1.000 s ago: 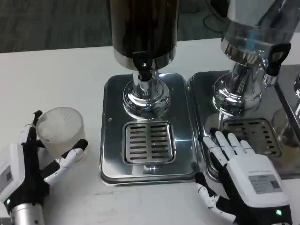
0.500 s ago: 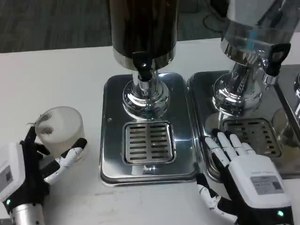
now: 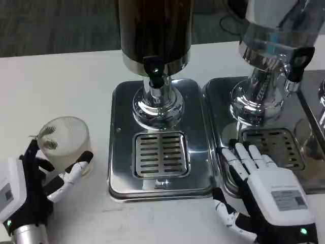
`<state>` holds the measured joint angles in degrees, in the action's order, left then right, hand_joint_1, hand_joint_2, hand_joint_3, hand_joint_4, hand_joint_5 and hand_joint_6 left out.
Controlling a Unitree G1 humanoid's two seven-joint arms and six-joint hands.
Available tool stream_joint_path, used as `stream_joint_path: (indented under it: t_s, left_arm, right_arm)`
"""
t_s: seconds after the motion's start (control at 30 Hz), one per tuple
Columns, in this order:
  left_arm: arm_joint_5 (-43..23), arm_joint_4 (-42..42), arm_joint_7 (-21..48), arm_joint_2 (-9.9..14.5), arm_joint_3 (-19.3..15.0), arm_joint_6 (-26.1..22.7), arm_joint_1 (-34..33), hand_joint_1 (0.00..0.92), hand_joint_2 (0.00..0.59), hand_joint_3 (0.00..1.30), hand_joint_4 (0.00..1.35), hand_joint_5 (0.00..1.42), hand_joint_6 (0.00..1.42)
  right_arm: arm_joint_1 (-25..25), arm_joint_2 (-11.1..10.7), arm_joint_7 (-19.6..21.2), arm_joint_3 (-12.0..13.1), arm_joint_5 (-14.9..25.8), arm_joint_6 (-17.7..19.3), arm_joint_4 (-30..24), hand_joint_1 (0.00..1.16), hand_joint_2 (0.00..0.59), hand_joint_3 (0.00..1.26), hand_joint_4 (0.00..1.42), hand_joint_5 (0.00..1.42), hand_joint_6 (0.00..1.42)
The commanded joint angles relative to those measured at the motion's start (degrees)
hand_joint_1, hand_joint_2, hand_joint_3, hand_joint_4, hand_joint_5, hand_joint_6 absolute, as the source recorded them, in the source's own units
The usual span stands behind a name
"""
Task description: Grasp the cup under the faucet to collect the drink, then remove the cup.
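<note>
A translucent white cup (image 3: 65,144) stands upright on the white table, left of the middle drip tray (image 3: 122,152) and away from the black faucet (image 3: 155,71) of the dark drink dispenser (image 3: 155,30). My left hand (image 3: 28,190) lies just in front of the cup with its fingers partly closed. One fingertip (image 3: 85,157) sits by the cup's lower right side and another by its left; I cannot tell if they touch it. My right hand (image 3: 269,195) lies flat and empty, fingers stretched over the front edge of the right tray (image 3: 218,101).
A slotted grate (image 3: 161,154) sits in the middle tray under the faucet. A second, chrome dispenser (image 3: 264,61) with its own tap (image 3: 297,63) stands at the right. Bare table extends left of and behind the cup.
My left hand has closed slightly, and its fingertips have curled around the cup's far left side. The cup and the right hand have stayed nearly still.
</note>
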<state>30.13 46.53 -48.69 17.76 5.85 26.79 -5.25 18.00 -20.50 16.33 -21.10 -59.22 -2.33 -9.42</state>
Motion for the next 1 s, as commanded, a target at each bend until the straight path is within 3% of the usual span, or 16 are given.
stream_joint_path:
  t_s: [0.03, 0.3, 1.0]
  left_arm:
    - [0.99, 0.59, -2.45, -0.29, 0.65, 0.76, -0.01, 0.435, 0.095, 0.39, 0.51, 0.77, 0.92]
    - [1.34, 0.74, -3.96, -0.37, 0.94, 0.99, 0.17, 0.519, 0.104, 0.48, 0.62, 0.84, 0.99]
    - [3.47, -2.74, -10.67, -1.06, 0.98, 0.7, 1.2, 0.514, 0.086, 0.5, 0.63, 0.83, 0.99]
  right_arm:
    - [-0.01, 0.01, -0.01, 0.3, 0.31, 0.01, -0.8, 0.29, 0.459, 0.1, 0.0, 0.0, 0.1]
    - [0.03, -0.07, -0.41, 0.38, 0.43, -0.04, -0.96, 0.29, 0.459, 0.1, 0.0, 0.0, 0.11]
    - [0.38, -0.89, -1.07, 0.6, 0.23, 0.13, -2.06, 0.29, 0.459, 0.1, 0.0, 0.0, 0.11]
